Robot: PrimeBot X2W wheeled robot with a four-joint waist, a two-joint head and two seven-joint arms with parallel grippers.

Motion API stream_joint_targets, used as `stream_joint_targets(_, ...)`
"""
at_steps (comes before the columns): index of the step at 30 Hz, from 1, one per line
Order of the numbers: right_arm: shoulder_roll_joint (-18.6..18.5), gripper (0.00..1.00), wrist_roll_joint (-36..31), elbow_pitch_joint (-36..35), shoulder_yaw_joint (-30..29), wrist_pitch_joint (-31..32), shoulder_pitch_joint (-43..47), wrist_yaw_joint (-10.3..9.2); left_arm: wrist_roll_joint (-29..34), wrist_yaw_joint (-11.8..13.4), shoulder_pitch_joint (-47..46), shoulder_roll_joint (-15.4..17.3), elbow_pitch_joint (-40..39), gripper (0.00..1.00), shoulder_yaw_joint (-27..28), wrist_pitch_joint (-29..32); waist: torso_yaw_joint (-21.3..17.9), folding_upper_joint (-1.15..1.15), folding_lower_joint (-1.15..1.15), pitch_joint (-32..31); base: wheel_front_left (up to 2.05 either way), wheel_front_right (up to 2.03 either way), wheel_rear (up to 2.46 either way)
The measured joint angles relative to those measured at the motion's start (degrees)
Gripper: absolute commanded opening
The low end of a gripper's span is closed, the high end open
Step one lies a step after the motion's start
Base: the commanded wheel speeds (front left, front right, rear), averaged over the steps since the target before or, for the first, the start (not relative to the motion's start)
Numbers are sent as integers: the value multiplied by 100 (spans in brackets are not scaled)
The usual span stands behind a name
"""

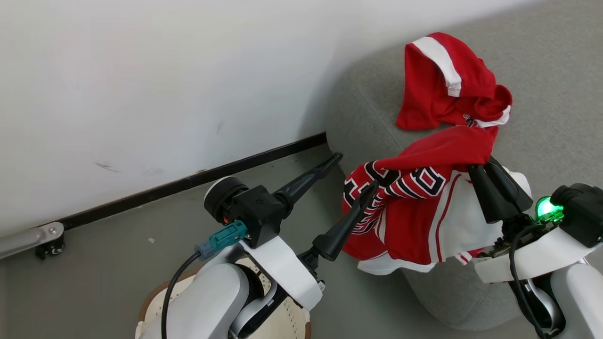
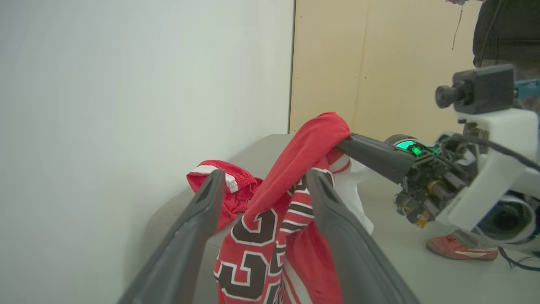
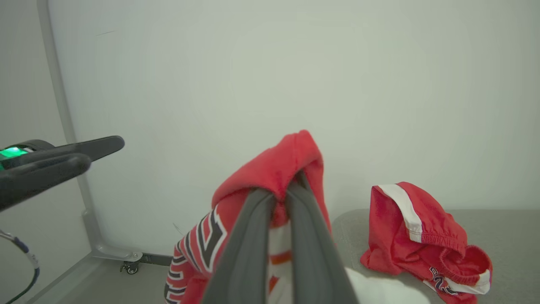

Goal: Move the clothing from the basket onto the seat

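Observation:
My right gripper (image 1: 480,167) is shut on a red fold of the red-and-white lettered jersey (image 1: 414,212), which hangs from it over the rounded corner of the grey seat (image 1: 541,70). In the right wrist view the fingertips (image 3: 295,190) pinch that fold (image 3: 274,164). The plain red garment with white bands (image 1: 447,89) lies crumpled on the seat further back. My left gripper (image 1: 351,176) is open beside the jersey's lettered part, one finger close against the cloth; in the left wrist view the lettering (image 2: 253,236) shows between its fingers. The basket (image 1: 150,294) sits below my left arm, mostly hidden.
A white wall with a dark baseboard (image 1: 198,179) runs along the left. A metal foot with a caster (image 1: 47,240) stands by it. In the left wrist view a person's red shoe (image 2: 460,249) is on the floor beyond the seat, before a tan panel (image 2: 371,63).

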Motion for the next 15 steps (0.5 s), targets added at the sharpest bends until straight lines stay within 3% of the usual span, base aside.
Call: stream_joint_targets(15, 155, 0, -101, -218, -134, 0, 114, 0, -13, -5, -157, -18, 107, 100, -64, 68, -679, 0, 0, 278, 0, 0, 0)
